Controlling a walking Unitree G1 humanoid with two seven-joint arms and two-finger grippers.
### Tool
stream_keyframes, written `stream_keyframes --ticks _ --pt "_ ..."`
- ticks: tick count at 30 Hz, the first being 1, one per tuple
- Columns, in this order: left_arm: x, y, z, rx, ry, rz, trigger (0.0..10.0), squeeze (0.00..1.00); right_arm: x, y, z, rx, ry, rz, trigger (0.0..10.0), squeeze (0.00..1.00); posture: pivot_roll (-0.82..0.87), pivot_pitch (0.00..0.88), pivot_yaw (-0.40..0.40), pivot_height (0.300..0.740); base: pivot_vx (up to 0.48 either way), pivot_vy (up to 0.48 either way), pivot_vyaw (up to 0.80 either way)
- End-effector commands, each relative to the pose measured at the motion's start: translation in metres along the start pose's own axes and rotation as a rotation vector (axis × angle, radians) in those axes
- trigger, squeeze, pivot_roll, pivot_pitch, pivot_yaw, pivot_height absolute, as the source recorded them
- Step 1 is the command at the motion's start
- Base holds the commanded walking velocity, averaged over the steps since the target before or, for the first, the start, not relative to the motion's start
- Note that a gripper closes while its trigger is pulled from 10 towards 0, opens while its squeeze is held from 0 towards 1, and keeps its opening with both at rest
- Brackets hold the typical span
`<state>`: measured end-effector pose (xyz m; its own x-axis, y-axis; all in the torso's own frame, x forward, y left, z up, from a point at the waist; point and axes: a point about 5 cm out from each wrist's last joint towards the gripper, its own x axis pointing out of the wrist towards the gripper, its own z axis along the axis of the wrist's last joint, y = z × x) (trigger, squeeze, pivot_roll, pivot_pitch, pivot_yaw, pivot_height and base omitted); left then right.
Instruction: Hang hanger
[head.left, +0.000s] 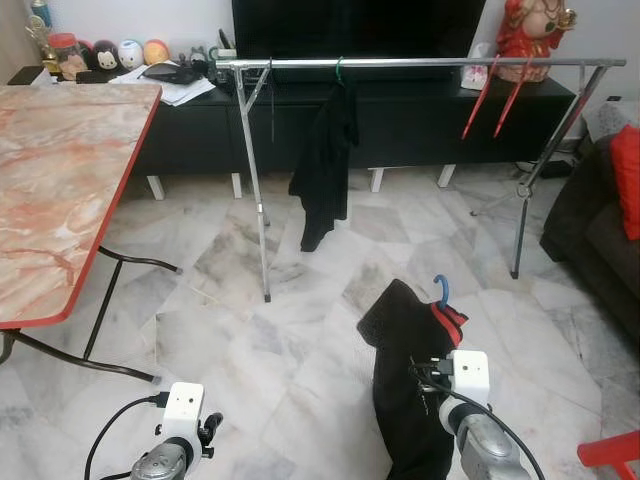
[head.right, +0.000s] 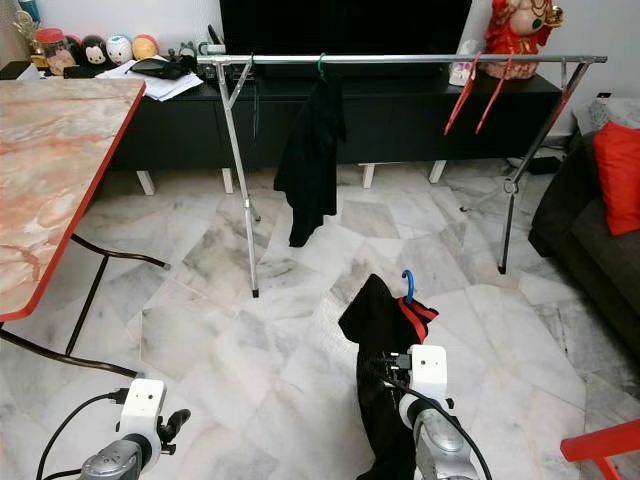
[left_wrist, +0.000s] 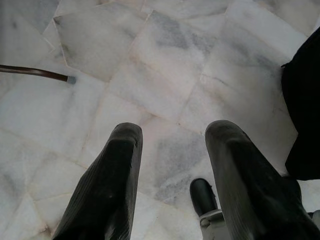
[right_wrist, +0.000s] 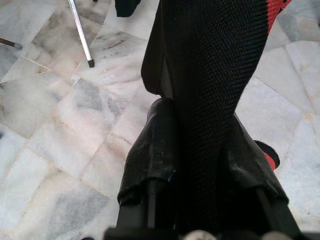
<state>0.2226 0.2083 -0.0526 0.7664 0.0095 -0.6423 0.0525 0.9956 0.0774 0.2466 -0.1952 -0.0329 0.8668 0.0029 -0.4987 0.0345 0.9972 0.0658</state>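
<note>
I stand on a grey-veined marble floor (head.left: 300, 350); a marble-topped table (head.left: 60, 170) left, a black TV cabinet (head.left: 400, 120) ahead, a dark sofa (head.left: 600, 230) right.

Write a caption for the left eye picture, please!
Right gripper holds a black garment on a blue hanger, facing the clothes rack.

No text, label, brand, number or sign can be read in any of the views. The papers (head.left: 176, 88) on the black TV cabinet (head.left: 400, 120) are too small and distant to make out any print, and the jar (head.left: 68, 52) at the cabinet's far left end shows no legible label. The white wrist housings carry no readable marking either.
</note>
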Motion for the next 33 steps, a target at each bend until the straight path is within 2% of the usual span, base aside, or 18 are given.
stream_keyframes --ticks 1,33 --pt "0.0008 -0.0017 0.0033 0.018 -0.015 -0.017 10.0 0.0 0.0031 -0.0042 0.0123 0.0 -0.052 -0.016 10.0 0.0 -0.04 0.0 -0.031 0.74 -0.247 0.0 0.0" --pt "0.0022 -0.0024 0.0109 0.013 -0.046 -0.024 10.0 0.0 0.004 -0.0008 0.0193 0.016 -0.11 -0.019 10.0 0.0 -0.03 0.0 -0.026 0.74 -0.305 0.0 0.0"
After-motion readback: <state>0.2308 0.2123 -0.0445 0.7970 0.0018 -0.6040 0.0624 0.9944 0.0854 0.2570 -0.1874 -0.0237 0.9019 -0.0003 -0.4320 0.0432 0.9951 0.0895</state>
